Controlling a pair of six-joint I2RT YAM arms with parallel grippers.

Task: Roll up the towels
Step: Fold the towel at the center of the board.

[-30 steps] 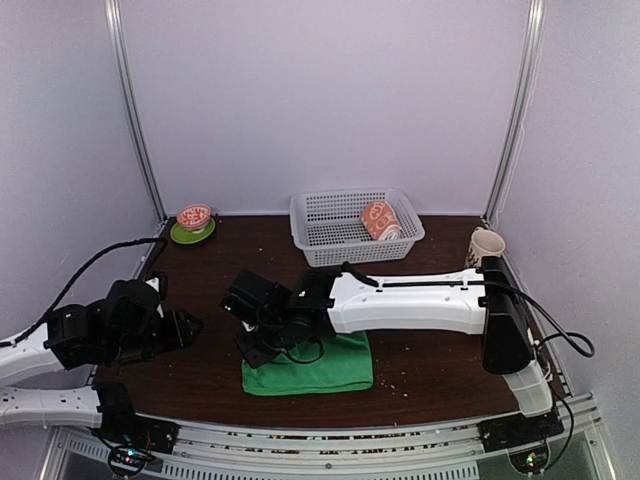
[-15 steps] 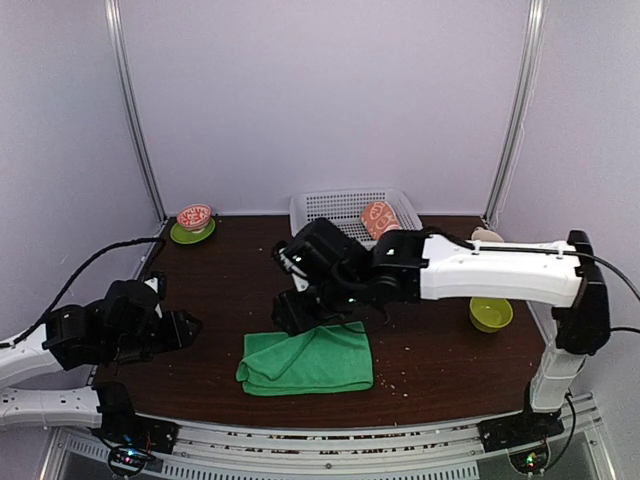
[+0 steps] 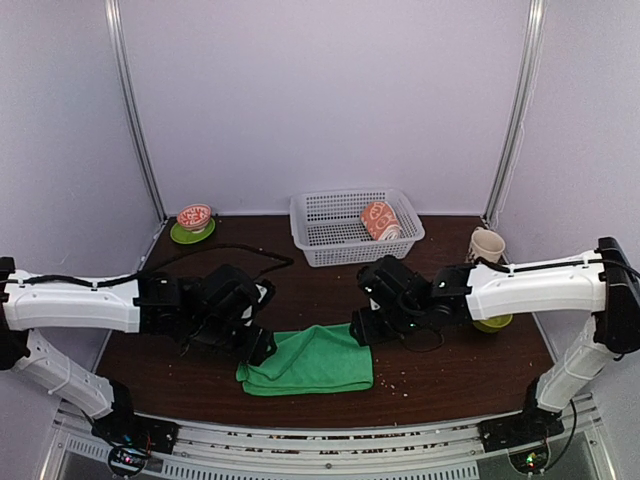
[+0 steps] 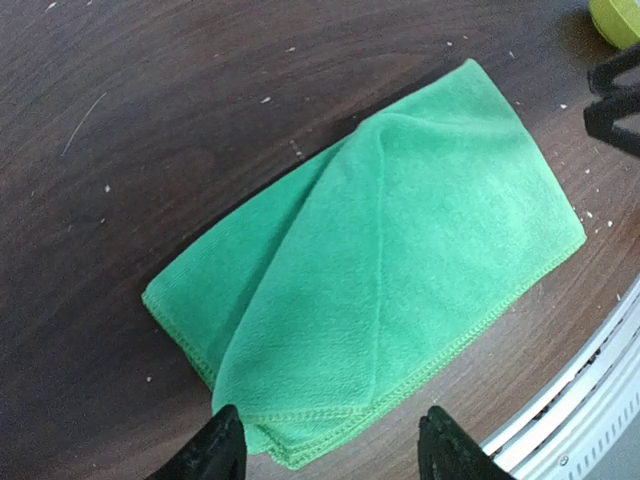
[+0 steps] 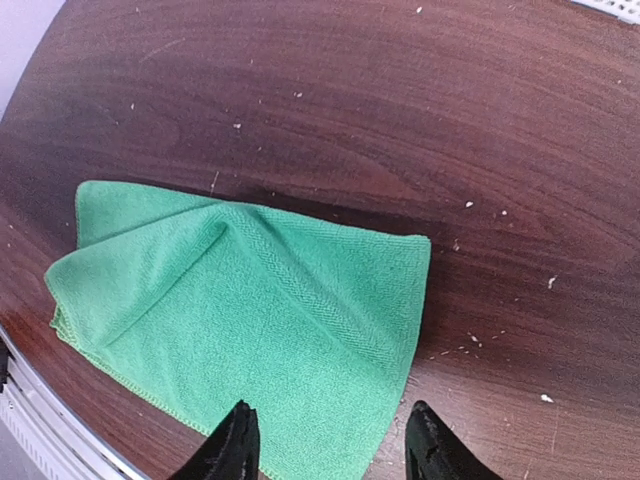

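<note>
The green towel (image 3: 312, 362) lies close to the near edge of the surface (image 3: 200, 270), about midway along it. It is folded over into a loose, flattened wad with a diagonal crease, not wound into a roll, so this step is judged not yet done.

The left hand (image 3: 258, 345) is held low at the towel's left end. In the left wrist view its fingers (image 4: 222, 448) stand apart with nothing pinched, and the towel's corner lies between and below them. That placement is judged to suit a pinch at the corner. The right hand (image 3: 362, 329) is held at the towel's far right corner. It too is spread open and empty, with the cloth's right edge under the gap. The two hands are thus set at opposite ends, presumably so that the cloth can be steadied at one end while the other is turned over.

Farther back, a white basket (image 3: 330, 250) stands at the far edge. The peach towel (image 3: 380, 220) is kept inside it at its right end, already rolled and apparently put aside as finished. A cup (image 3: 485, 243) stands by the right edge, and a small dish (image 3: 193, 222) is seen at the far left corner.
</note>
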